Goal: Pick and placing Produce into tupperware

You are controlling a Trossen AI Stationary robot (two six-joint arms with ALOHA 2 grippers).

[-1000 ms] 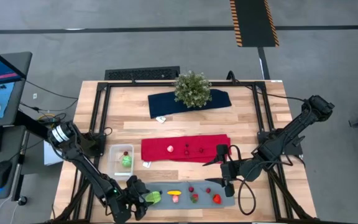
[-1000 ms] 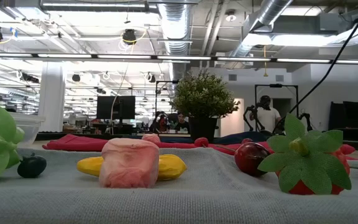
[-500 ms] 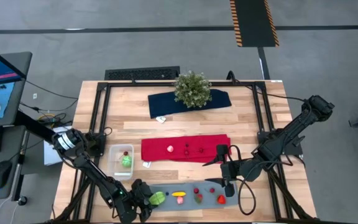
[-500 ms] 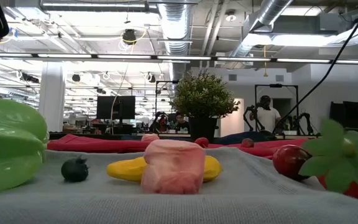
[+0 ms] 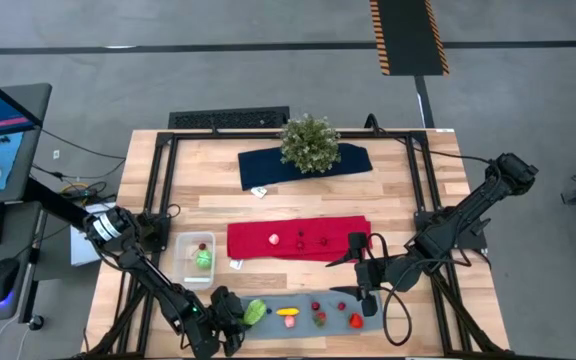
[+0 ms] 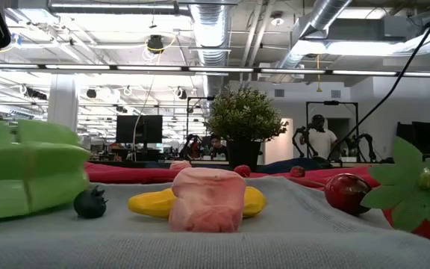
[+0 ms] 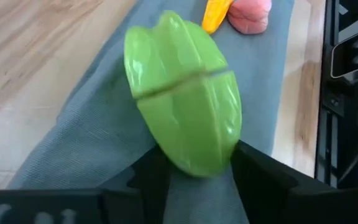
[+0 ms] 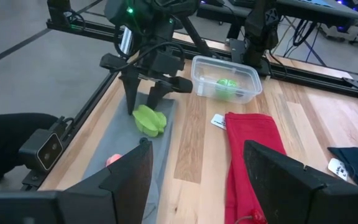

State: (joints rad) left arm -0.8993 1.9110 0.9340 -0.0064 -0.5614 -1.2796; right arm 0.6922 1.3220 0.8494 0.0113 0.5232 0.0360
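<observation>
Left tool (image 7: 194, 171) clamped on green ridged produce (image 7: 185, 112) at grey mat's (image 5: 303, 300) near end; rounded toy may squirt from the fingers, or drag mat, before reaching tupperware (image 5: 196, 257); right tool (image 5: 366, 278) apart, idle.

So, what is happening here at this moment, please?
The left gripper is shut on a green star-shaped toy fruit at the end of the grey mat, just above it. The clear tupperware beside the red cloth already holds one green piece. The right gripper waits open over the mat's other end. Yellow, pink and red pieces remain on the mat.
</observation>
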